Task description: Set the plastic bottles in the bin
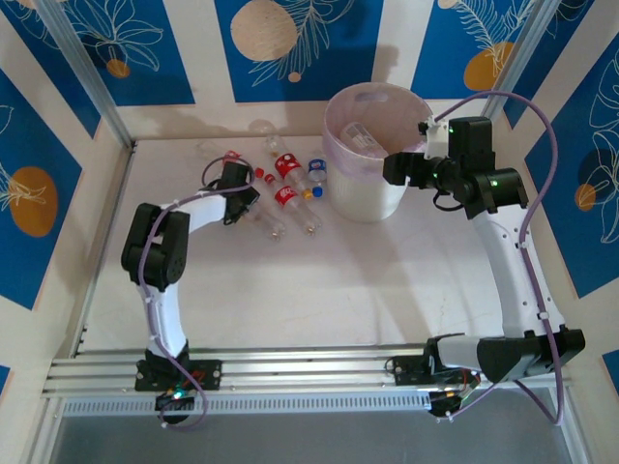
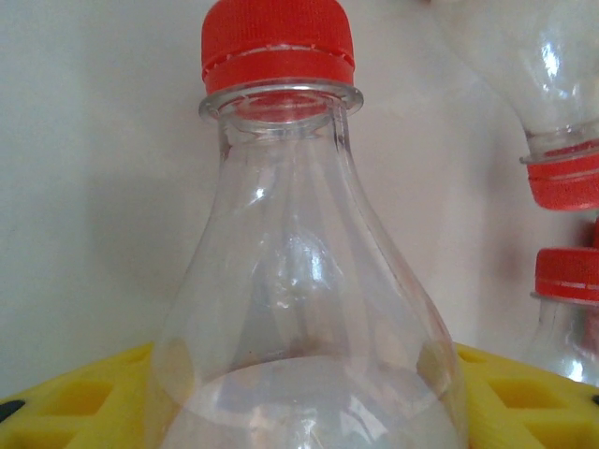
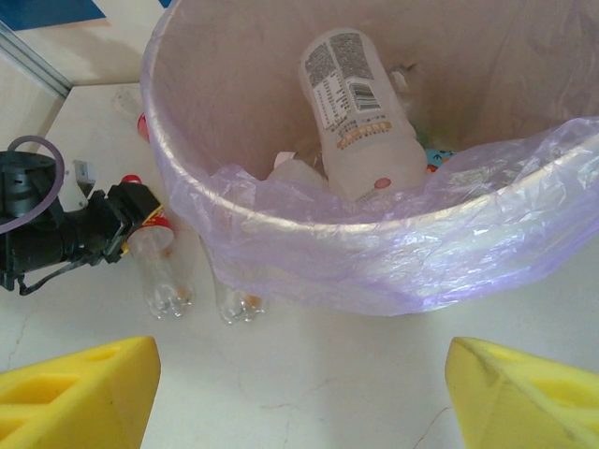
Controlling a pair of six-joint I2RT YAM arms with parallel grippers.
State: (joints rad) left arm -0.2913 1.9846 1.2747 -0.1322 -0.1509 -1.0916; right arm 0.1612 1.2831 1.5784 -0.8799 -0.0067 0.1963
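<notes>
A clear plastic bottle [image 2: 281,234] with a red cap [image 2: 278,42] lies between my left gripper's [image 2: 304,398] yellow fingers [image 2: 84,402], which press on both its sides. From above, the left gripper [image 1: 242,200] sits at the left end of a row of plastic bottles [image 1: 285,188] lying on the table. The bin [image 1: 366,193], white with a lilac bag, stands to their right. My right gripper [image 1: 397,169] hangs open beside its rim [image 3: 374,243], with nothing between the fingers [image 3: 84,393]. A white-labelled bottle [image 3: 360,112] rests inside the bin.
Two more red-capped bottles [image 2: 562,178] lie just right of the held one. A blue-labelled bottle [image 1: 316,174] and a red-labelled one [image 1: 263,130] lie nearer the back wall. The left arm [image 3: 56,234] appears left of the bin in the right wrist view.
</notes>
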